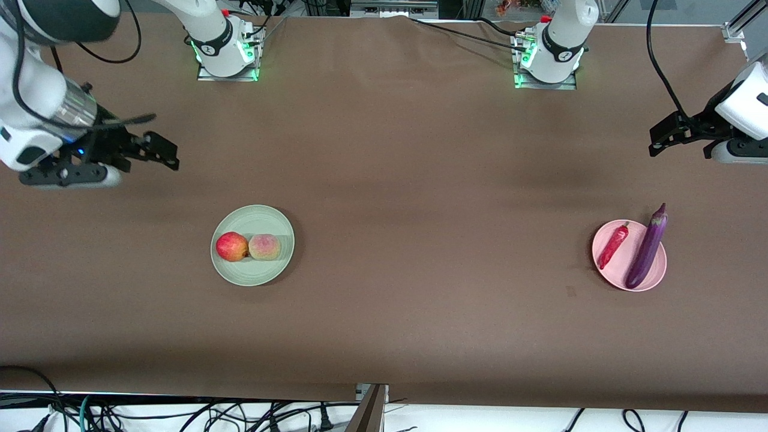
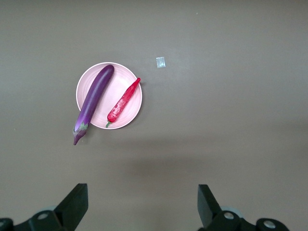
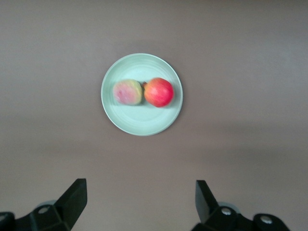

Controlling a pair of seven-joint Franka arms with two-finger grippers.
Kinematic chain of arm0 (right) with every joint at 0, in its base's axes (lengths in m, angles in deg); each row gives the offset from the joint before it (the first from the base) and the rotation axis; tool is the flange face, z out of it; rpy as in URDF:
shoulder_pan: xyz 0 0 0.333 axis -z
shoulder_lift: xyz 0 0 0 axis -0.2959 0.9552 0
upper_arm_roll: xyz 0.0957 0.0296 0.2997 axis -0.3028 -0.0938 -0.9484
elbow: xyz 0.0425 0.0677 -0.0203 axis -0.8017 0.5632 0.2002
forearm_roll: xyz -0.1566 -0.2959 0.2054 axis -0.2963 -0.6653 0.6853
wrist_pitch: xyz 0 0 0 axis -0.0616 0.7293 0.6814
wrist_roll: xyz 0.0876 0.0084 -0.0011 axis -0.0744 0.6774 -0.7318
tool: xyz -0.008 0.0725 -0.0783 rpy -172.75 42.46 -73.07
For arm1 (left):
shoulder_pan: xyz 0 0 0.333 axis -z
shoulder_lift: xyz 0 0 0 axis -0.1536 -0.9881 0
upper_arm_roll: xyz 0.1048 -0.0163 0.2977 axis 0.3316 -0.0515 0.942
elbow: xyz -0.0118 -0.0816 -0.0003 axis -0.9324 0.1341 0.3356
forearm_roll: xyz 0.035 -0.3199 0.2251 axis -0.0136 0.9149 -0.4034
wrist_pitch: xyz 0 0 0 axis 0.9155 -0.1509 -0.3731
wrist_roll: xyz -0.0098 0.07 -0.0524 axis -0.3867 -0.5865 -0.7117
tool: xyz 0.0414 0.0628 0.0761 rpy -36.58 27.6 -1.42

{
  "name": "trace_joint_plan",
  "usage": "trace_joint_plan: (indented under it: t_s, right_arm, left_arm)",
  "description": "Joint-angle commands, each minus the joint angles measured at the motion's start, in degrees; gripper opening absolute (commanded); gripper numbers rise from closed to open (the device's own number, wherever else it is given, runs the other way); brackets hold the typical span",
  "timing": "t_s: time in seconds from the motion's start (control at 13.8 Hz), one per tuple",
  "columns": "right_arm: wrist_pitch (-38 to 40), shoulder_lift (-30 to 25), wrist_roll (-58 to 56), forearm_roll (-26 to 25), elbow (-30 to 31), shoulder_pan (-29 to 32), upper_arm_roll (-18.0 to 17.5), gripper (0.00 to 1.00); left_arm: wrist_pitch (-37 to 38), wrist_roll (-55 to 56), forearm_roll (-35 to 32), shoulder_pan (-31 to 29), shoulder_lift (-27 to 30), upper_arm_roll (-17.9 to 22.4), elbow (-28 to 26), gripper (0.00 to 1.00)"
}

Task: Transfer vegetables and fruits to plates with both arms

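One brown desk [image 1: 384, 198] carries everything, and two white arms stand at its upper edge in the front view. The right arm [image 1: 36, 90] reaches out over its own end of the desk, and the left arm [image 1: 741, 114] hangs over the other end.

Each arm ends in one black tool. The right tool [image 1: 165, 150] is up in the air over bare desk at the right arm's end, its two fingers [image 3: 72, 199] spread wide apart with nothing between them. The left tool [image 1: 660, 139] hovers over bare desk at the left arm's end, its two fingers [image 2: 74, 202] likewise parted and holding nothing.

There are two plates, well apart. The green plate [image 1: 255, 276] lies toward the right arm's end of the desk; the pink plate [image 1: 618, 275] lies toward the left arm's end.

Two vegetables are on the pink plate. The purple eggplant [image 1: 647, 246] lies slantwise across it, its stem end sticking out past the rim on the side farther from the front camera. The red chili pepper [image 1: 613, 246] lies beside it on the same plate, close but apart, its green stem at the rim.

Two round fruits sit side by side on the green plate, touching or nearly so: one red pomegranate [image 1: 231, 246] and one paler peach [image 1: 264, 247].

One tiny pale scrap [image 2: 160, 62] lies on the desk near the pink plate.
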Motion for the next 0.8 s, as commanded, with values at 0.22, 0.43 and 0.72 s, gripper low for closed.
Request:
trace_joint_plan:
  t_s: [0.22, 0.43, 0.72]
  right_arm:
    - [0.85, -5.3, 0.06, -2.61, 5.34, 5.68, -4.59, 1.0]
    - [0.85, -4.69, -0.03, -2.52, 4.12, 14.48, -12.68, 1.0]
    - [1.03, -4.51, -1.43, -2.52, 3.67, 18.81, -15.77, 1.0]
  left_arm:
    - [0.8, -10.61, 0.04, -3.36, -0.12, 0.46, 0.88, 1.0]
    - [0.88, -10.17, 0.04, -3.27, 0.06, 0.2, 1.06, 1.0]
    - [0.97, -9.99, 0.04, -3.01, -0.21, -0.06, 1.85, 1.0]
